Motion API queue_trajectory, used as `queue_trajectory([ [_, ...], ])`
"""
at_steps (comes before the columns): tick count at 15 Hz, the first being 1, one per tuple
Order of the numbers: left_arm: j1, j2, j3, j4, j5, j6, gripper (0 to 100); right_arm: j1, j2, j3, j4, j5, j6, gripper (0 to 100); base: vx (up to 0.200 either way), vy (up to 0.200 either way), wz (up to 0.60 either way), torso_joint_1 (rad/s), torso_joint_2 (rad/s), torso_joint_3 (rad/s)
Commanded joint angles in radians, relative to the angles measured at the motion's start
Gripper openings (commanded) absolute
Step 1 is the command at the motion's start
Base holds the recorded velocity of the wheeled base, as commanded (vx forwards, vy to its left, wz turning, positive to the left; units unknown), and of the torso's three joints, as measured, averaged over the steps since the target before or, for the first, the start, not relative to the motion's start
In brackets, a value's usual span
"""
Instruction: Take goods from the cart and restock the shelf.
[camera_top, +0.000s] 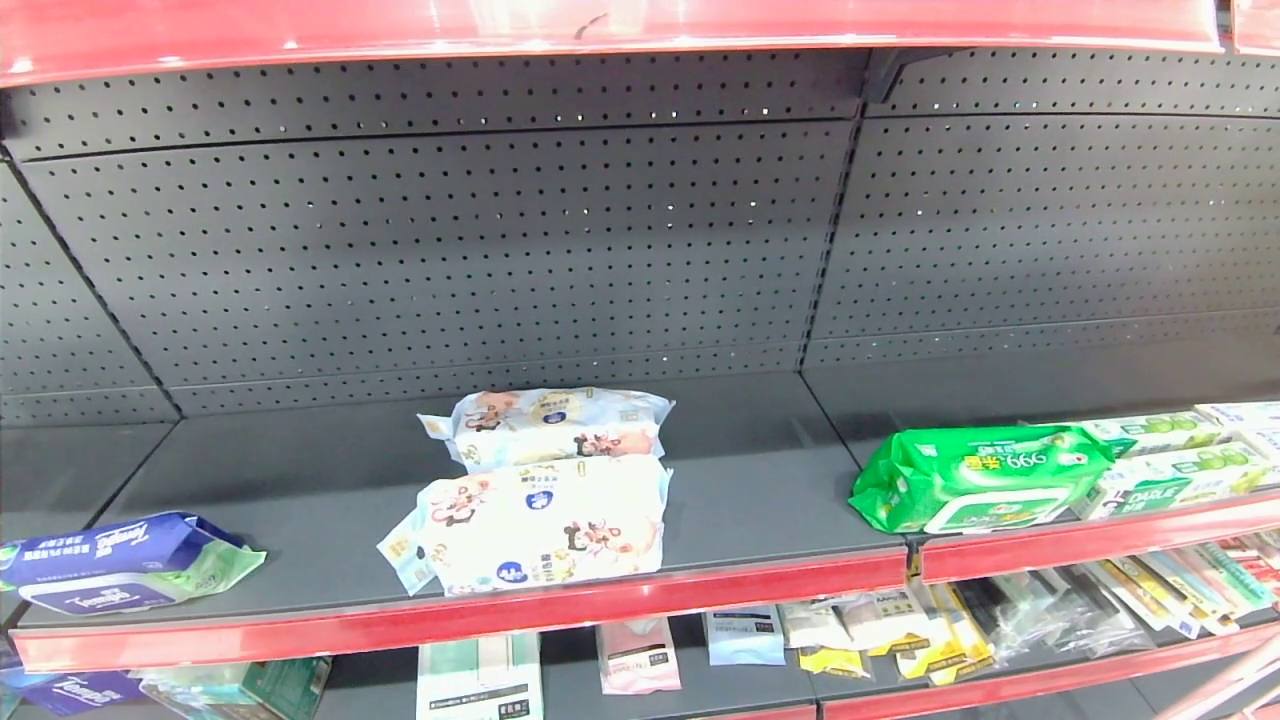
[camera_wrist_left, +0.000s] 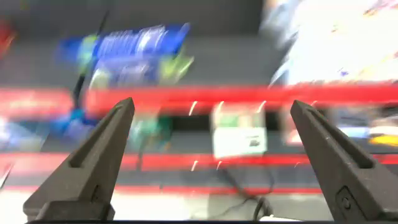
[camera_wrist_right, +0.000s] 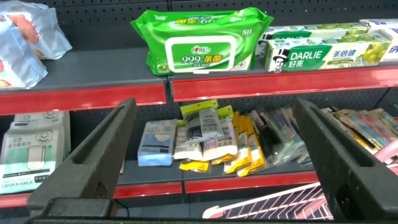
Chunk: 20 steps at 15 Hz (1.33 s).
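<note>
The right gripper (camera_wrist_right: 214, 101) holds its two dark fingers spread wide, with nothing between them. It points level at the front of the shelf (camera_wrist_right: 249, 87), its tips towards the lower tier under the red edge strip. Beyond them a green wipes pack (camera_wrist_right: 202, 40) lies flat on the middle tier, just beside a row of toothpaste boxes (camera_wrist_right: 323, 56) on its right. Below these, small packets (camera_wrist_right: 205, 134) lie heaped on the lower tier, and a pink-and-white wire rim (camera_wrist_right: 273, 205) sits low and close to the gripper. The left gripper (camera_wrist_left: 211, 102) is likewise wide open and holds nothing. It is level before the left part of the shelf, facing the red strip, with a blue tissue pack (camera_wrist_left: 134, 53) on the tier beyond it. From the head view, that blue pack rests at the far left of the middle tier, by the front edge. Two white patterned packs lie in the middle bay, the front pack (camera_top: 540, 525) at the edge and the rear pack (camera_top: 550, 425) touching it from behind. Both are well apart from the green pack.
</note>
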Motion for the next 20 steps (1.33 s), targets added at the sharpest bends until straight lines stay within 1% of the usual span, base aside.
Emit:
queue_trajectory([
  [1,0.056,-0.204,0.051,0.048,0.011,-0.003,100,0.0,0.001,0.0,0.0,0.001,0.002,100,0.0,0.0,0.0,0.0,0.0,0.0],
  [3,0.049,-0.232,0.103,0.045,-0.006,-0.003,100,0.0,0.001,0.0,-0.002,0.001,0.004,100,0.0,0.0,0.0,0.0,0.0,0.0],
  [4,0.048,-0.232,0.125,0.037,-0.008,-0.027,100,0.0,0.001,0.0,0.0,0.003,0.0,100,0.0,0.0,0.0,0.0,0.0,0.0],
  [5,0.049,-0.232,0.131,0.021,-0.006,-0.078,100,0.0,0.001,0.0,0.0,0.003,-0.001,100,0.0,0.0,0.0,0.0,0.0,0.0],
  [6,0.048,-0.232,0.139,0.017,-0.006,-0.087,100,0.002,0.001,0.0,0.0,0.003,-0.003,100,0.0,0.0,0.0,0.0,0.0,0.0],
  [9,0.049,-0.232,0.182,0.004,-0.005,-0.09,100,0.002,0.001,0.0,0.0,0.004,-0.003,100,0.0,0.0,0.6,0.004,0.01,0.007],
  [10,0.049,-0.232,0.224,-0.047,-0.005,-0.089,100,0.002,0.001,0.0,0.0,0.004,-0.001,100,0.0,0.0,0.6,0.002,-0.01,0.002],
  [11,0.049,-0.232,0.246,-0.091,-0.008,-0.086,100,0.002,0.001,0.0,0.0,0.004,-0.003,100,0.0,0.0,0.6,0.007,0.01,-0.002],
  [12,0.049,-0.232,0.252,-0.107,-0.009,-0.086,100,0.002,0.001,0.0,0.0,0.004,-0.003,100,0.0,0.0,0.6,0.012,0.01,-0.002],
  [20,0.048,-0.232,0.255,-0.11,-0.019,-0.09,100,0.002,0.001,-0.002,0.0,0.004,-0.003,100,0.0,0.0,0.0,0.0,0.0,0.0],
])
